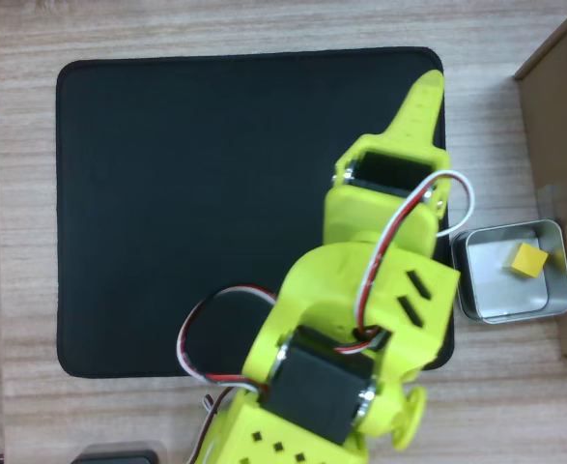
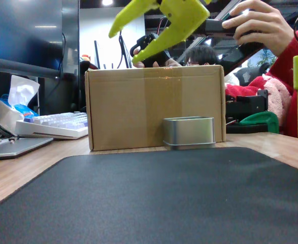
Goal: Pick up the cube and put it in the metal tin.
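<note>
From the overhead view I see the cube (image 1: 529, 259) already lying inside the metal tin (image 1: 476, 300), toward its far right corner, on the desk (image 1: 264, 24) just right of the black mat (image 1: 167, 193). My tool (image 1: 424, 101) points away from it, up toward the mat's far right corner, so the tin lies to the tool's right and nearer the arm base. In the fixed view the tool (image 2: 124, 41) hangs high above the mat, in front of the cardboard box (image 2: 154, 107), its two fingers spread apart with nothing between them. The tin (image 2: 188, 132) stands just in front of that box. I judge the placing done; only retreat remains.
</note>
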Controlling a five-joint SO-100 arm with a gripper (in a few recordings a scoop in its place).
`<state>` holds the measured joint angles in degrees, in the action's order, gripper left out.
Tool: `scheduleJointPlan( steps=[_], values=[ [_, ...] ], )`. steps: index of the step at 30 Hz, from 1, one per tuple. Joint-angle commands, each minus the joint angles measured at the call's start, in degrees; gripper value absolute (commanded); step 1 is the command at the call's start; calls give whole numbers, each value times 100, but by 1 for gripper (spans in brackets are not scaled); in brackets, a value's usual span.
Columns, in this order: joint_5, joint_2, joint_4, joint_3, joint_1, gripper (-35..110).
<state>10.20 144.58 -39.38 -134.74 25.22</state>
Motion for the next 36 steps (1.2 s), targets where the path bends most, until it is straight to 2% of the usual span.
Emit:
scheduleJointPlan(
  steps=[1, 18, 23, 31, 36],
  values=[
    [-167, 325, 316, -220, -141, 21],
    [-475, 2487, 439, -2136, -1775, 11],
    [-439, 2909, 431, -2566, -2030, 0],
    [-422, 4509, -369, -3577, -2153, 0],
    [-413, 4808, -642, -3964, -2030, 0]
  ],
)
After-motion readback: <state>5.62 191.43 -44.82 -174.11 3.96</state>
